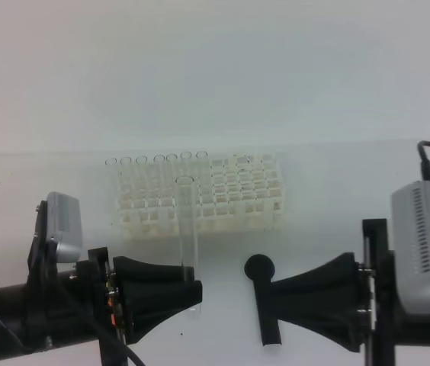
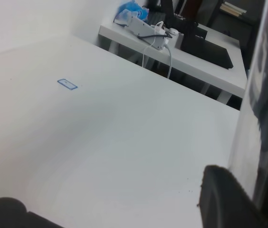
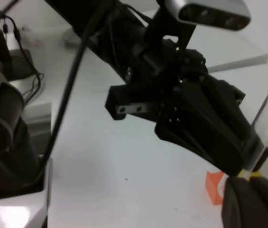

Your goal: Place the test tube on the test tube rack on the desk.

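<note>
White desk point(image 1: 337, 99) holds the test tube rack point(image 1: 234, 200) farther back. Left gripper point(image 1: 194, 291) clamps the test tube point(image 1: 187, 221) upright just before it; right gripper point(image 1: 291, 293), jaw gap unclear, sits by a black stick point(image 1: 264, 301).

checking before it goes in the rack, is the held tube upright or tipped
Upright: the tube stands vertical in the shut left gripper, rim up, in front of the rack.
</note>
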Available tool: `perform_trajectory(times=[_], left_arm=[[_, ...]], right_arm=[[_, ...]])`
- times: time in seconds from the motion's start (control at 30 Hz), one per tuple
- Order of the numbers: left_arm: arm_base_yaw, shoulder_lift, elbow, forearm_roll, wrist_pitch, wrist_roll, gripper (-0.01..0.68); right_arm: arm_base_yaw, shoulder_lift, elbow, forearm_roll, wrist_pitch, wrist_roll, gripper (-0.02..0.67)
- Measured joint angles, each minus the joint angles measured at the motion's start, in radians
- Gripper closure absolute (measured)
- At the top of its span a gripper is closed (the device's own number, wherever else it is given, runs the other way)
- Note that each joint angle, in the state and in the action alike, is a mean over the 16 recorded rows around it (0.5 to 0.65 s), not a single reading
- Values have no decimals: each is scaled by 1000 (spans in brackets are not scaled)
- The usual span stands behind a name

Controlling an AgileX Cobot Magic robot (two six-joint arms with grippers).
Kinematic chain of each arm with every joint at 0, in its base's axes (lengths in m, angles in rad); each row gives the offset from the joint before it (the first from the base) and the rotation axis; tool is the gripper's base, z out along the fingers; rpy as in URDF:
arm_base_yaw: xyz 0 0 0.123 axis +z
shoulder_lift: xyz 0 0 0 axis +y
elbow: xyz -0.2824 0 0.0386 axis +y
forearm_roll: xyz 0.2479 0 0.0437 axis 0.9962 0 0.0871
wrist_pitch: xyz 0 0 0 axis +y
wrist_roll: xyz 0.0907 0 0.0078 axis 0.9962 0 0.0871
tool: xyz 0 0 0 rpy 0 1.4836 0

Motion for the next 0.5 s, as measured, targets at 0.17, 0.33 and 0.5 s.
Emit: perform_trajectory(times=[0.17,0.33,0.5], left_arm=[[0,0,0,-1,0,0,673],[0,0,0,-2,0,0,673],[0,0,0,-3,0,0,673]], right_arm=[[62,67,-62,12,-83,-4,566],[83,112,-122,20,-126,7,462],[85,155,-188,22,-139,36,344]])
